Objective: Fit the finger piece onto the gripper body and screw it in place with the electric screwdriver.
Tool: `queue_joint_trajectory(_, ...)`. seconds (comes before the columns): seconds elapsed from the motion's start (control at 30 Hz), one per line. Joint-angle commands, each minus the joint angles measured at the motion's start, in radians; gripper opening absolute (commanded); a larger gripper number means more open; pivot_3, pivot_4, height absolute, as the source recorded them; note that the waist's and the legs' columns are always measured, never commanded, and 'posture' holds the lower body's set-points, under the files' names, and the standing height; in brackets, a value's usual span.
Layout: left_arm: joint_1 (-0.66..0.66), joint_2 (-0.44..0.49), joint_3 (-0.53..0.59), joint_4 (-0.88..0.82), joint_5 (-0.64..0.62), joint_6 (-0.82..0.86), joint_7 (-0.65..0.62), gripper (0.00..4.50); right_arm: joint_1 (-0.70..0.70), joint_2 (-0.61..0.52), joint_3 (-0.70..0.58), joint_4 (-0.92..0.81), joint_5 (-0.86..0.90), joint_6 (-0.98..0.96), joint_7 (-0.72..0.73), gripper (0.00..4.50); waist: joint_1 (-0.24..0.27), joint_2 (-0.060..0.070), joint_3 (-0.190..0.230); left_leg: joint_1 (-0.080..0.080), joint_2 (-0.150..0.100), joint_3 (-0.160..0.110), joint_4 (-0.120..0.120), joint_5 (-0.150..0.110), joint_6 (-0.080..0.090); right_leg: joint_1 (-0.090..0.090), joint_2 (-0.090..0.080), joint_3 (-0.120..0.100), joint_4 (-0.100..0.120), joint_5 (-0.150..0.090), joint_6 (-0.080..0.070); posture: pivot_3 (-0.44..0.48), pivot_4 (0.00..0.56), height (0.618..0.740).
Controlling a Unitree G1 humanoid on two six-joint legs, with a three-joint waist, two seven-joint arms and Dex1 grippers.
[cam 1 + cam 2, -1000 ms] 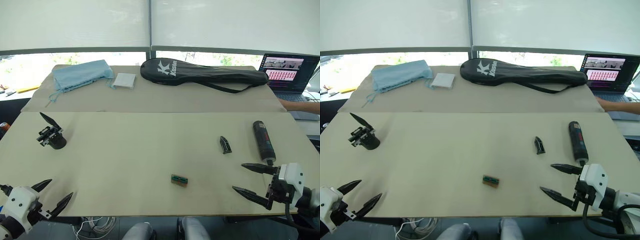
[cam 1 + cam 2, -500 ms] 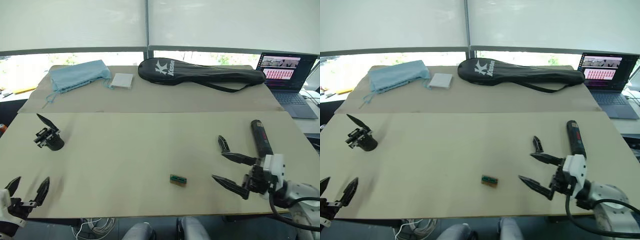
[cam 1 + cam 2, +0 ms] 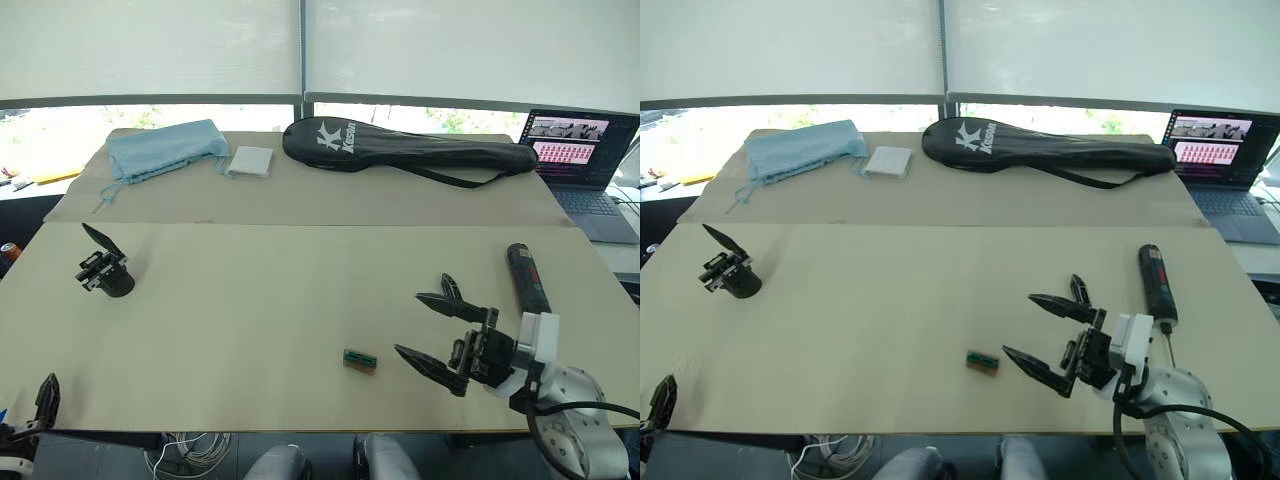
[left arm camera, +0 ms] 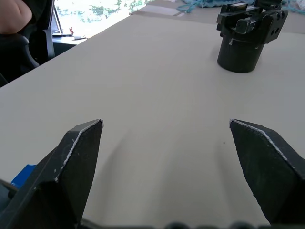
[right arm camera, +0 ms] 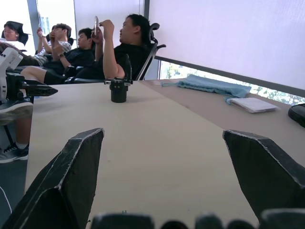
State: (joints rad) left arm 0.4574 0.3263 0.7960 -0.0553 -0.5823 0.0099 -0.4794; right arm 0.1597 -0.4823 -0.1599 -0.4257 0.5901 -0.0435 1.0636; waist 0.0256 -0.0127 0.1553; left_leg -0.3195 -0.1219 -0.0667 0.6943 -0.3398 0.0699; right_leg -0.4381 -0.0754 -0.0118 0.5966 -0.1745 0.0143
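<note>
The right gripper [image 3: 432, 331] sits in the lower right of the left eye frame, above the table [image 3: 260, 300], with its two black fingers spread wide apart and nothing between them. One fingertip reaches toward the finger piece [image 3: 451, 290], which lies flat on the table just beyond it, right of centre; whether tip and piece touch, I cannot tell. Just right of that, the electric screwdriver [image 3: 525, 280] lies on the table along the right side of the frame, its thin bit pointing toward the bottom edge, near the gripper's white body.

Over on the left side at mid-height stands the gripper body [image 3: 104, 272], round base down on the table, its one pointed finger slanting up to the upper left. It is well apart from everything else. In the left wrist view the same gripper body [image 4: 248, 33] stands at the upper right, and the left gripper [image 4: 167, 129] faces it with both fingers wide apart, bare tabletop between them. In the left eye view that left gripper [image 3: 45, 398] peeks in at the bottom left corner.

A small green-topped block [image 3: 359, 360] lies low in the centre. Across the top of the frame: a blue cloth [image 3: 165, 148] at upper left, a white pad [image 3: 250, 160] beside it, a long black racket bag [image 3: 405, 148], and a laptop [image 3: 590, 155] at far right. The right wrist view catches seated people [image 5: 95, 47] beyond the table's far end.
</note>
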Motion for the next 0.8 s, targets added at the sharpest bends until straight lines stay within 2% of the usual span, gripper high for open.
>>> queue_joint_trajectory(0.03,-0.061,0.057,-0.057,-0.085,0.026,0.065,0.054,4.5,-0.028,-0.02,0.011,-0.044,-0.001,-0.014,-0.002,4.4,0.001,0.0,0.0,0.0,0.0,0.0,0.0,0.0,0.0,0.0,0.0,0.0,0.0,0.0,0.0,0.0,0.15,0.74)
queue_joint_trajectory(0.2,-0.202,0.126,-0.151,-0.076,0.097,0.189,0.151,4.5,-0.053,-0.043,0.006,-0.022,0.007,-0.01,-0.002,4.4,-0.002,0.0,0.0,0.001,-0.001,0.0,0.0,0.0,-0.001,0.0,0.001,-0.001,0.002,0.001,-0.001,0.0,0.15,0.74)
queue_joint_trajectory(0.37,-0.294,0.17,-0.235,-0.003,0.187,0.245,0.189,4.5,-0.052,-0.052,0.0,-0.002,0.005,-0.027,0.008,4.4,-0.015,0.0,0.0,0.001,-0.003,0.0,0.0,0.0,-0.001,-0.001,0.001,0.0,0.005,0.001,-0.001,0.0,0.15,0.74)
queue_joint_trajectory(0.6,-0.46,0.175,-0.276,0.154,0.26,0.218,0.236,4.5,-0.048,-0.045,-0.002,0.017,-0.007,-0.061,0.009,4.4,-0.011,0.0,0.0,0.001,-0.003,0.0,0.0,0.001,-0.003,-0.002,0.001,-0.001,0.008,0.0,-0.002,0.0,0.15,0.74)
queue_joint_trajectory(0.8,-0.607,0.191,-0.324,0.386,0.347,0.083,0.247,4.5,-0.051,-0.044,0.0,0.049,-0.019,-0.102,0.017,4.4,-0.01,0.0,0.0,0.001,-0.003,0.0,0.001,0.002,-0.003,-0.002,0.0,-0.001,0.01,0.0,-0.002,0.0,0.15,0.74)
